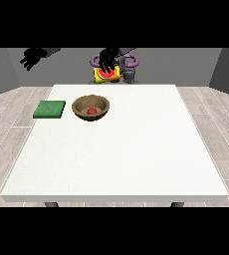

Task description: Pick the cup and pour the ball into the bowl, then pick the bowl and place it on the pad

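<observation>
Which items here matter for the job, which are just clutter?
Job: round brown wooden bowl, small red ball lying inside it, flat green square pad left of the bowl.
Lying about: nothing else on the large white table.

The robot's body is small at the far edge of the white table: a dark grey torso (128, 73) with purple curved loops (133, 61) at each shoulder and a yellow and red panel (106, 75) at its front. Both arms end in black hands, one at the view's left (33, 58) on a grey forearm (52, 51), one nearer the middle (106, 61).
</observation>
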You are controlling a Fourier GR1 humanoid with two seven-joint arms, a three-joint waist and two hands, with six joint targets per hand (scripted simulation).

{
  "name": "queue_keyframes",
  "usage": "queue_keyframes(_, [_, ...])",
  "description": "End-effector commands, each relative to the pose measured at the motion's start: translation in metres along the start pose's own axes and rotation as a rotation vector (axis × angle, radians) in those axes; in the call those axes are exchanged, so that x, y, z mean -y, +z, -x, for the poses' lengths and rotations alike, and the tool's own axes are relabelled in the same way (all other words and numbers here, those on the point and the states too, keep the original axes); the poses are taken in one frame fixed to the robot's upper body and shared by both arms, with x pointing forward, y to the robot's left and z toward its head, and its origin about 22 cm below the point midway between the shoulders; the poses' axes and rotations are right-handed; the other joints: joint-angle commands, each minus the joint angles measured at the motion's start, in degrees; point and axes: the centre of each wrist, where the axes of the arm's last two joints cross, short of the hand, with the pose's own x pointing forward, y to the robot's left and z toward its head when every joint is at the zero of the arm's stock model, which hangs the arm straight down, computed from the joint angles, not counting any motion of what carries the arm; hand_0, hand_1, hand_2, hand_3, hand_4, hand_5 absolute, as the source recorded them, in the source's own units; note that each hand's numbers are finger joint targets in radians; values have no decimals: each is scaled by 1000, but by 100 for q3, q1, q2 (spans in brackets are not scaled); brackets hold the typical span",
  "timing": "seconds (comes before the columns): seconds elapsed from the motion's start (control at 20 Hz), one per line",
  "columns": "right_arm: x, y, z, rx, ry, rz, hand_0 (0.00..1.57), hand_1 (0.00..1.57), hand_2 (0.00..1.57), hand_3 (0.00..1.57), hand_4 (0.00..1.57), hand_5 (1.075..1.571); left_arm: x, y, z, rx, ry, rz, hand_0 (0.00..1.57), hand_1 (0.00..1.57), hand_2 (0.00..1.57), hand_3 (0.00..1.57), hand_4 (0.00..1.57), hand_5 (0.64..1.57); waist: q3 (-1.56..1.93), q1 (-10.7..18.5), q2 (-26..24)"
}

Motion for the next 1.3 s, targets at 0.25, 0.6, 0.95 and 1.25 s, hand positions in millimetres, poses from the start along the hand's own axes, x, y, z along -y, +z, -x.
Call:
queue_keyframes(0.25, [12,4,-5,18,1,139,0,0,0,132,777,1559,-32,-16,99,-206,835,-164,635,635,936,669,1285,1545,-60,934,73])
queue_keyframes(0.6, [-3,7,19,-23,-14,198,0,0,0,0,774,1556,-50,-11,167,-212,1513,-211,0,0,0,0,1065,1571,-66,1517,360])
queue_keyframes(0.95, [-36,14,63,11,-86,248,0,0,0,0,730,1566,-57,2,262,-16,1739,-168,0,0,0,0,1058,1561,-3,2007,921])
queue_keyframes(1.25, [-34,3,76,27,-122,248,0,0,0,0,722,1566,-70,22,317,14,1725,-180,0,0,0,0,1039,1558,7,1943,1248])
